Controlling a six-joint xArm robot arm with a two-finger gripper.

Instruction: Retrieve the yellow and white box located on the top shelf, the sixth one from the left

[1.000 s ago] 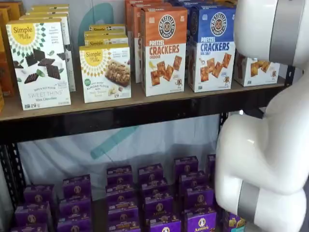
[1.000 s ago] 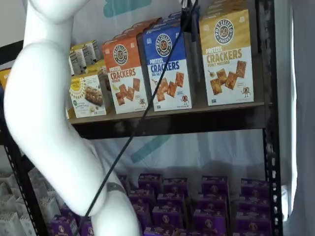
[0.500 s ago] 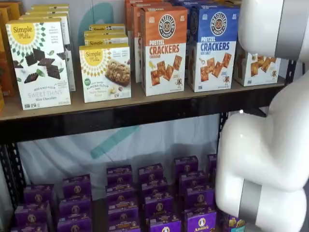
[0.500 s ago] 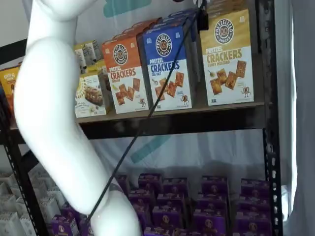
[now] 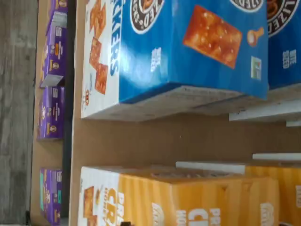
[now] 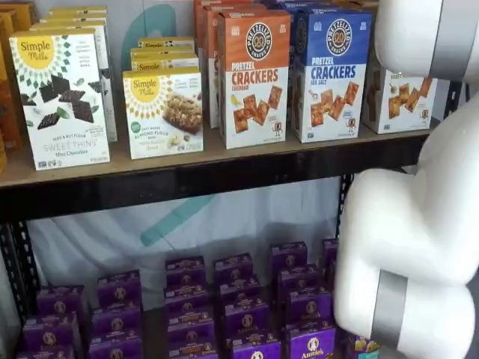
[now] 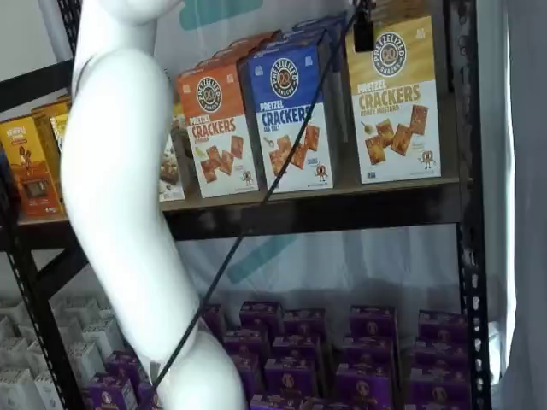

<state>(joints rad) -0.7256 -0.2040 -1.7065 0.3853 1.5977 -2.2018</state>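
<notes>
The yellow and white box [image 7: 393, 102] stands at the right end of the top shelf [image 7: 342, 211], next to the blue-and-white crackers box [image 7: 289, 120]. In a shelf view the box [image 6: 403, 101] is partly hidden behind my white arm [image 6: 419, 224]. The wrist view shows its yellow top [image 5: 197, 197] across a bare strip of shelf board [image 5: 164, 141] from the blue box [image 5: 178, 47]. My gripper [image 7: 363, 27] shows only as a black piece with a cable at the view's top edge, over the box's upper left corner. No gap or grasp can be made out.
An orange-and-white crackers box [image 7: 214, 128] stands left of the blue one, and Simple Mills boxes [image 6: 63, 97] stand further left. Small purple boxes [image 6: 239, 307] fill the lower level. A black upright [image 7: 466, 205] stands just right of the yellow box.
The black gripper piece and its cable have moved right, from over the blue box to the yellow box's upper left corner. The arm has shifted with it.
</notes>
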